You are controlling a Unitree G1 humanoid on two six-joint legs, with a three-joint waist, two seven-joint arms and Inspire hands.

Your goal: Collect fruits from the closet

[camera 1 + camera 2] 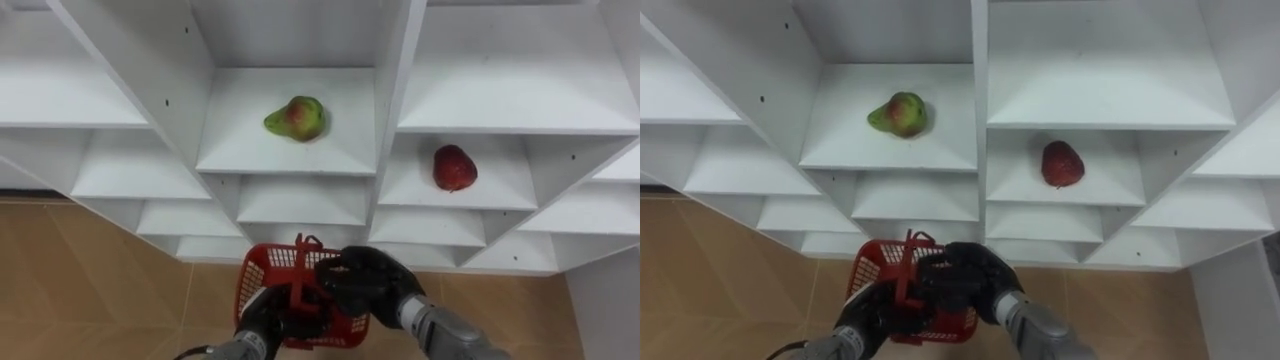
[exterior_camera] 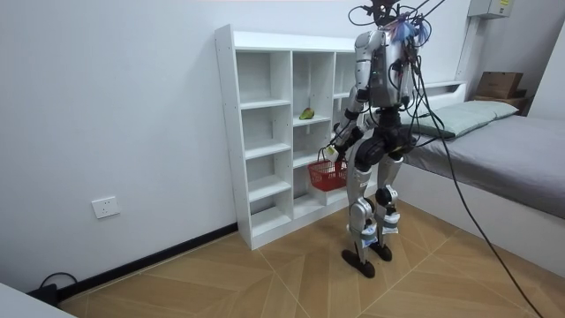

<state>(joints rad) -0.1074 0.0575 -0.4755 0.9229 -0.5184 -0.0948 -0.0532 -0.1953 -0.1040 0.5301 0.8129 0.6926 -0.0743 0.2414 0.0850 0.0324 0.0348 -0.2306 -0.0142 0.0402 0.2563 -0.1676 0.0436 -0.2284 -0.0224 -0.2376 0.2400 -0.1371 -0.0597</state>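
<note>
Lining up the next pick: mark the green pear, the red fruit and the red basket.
green pear (image 1: 295, 119): left eye view, middle of its body.
red fruit (image 1: 454, 167): left eye view, middle of its body.
red basket (image 1: 262, 274): left eye view, its left mesh wall.

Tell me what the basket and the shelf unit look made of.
The basket looks like red plastic: moulded lattice walls, thin handle. The shelf unit looks like white laminated board, possibly painted wood: flat, matte panels with small peg holes.
</note>
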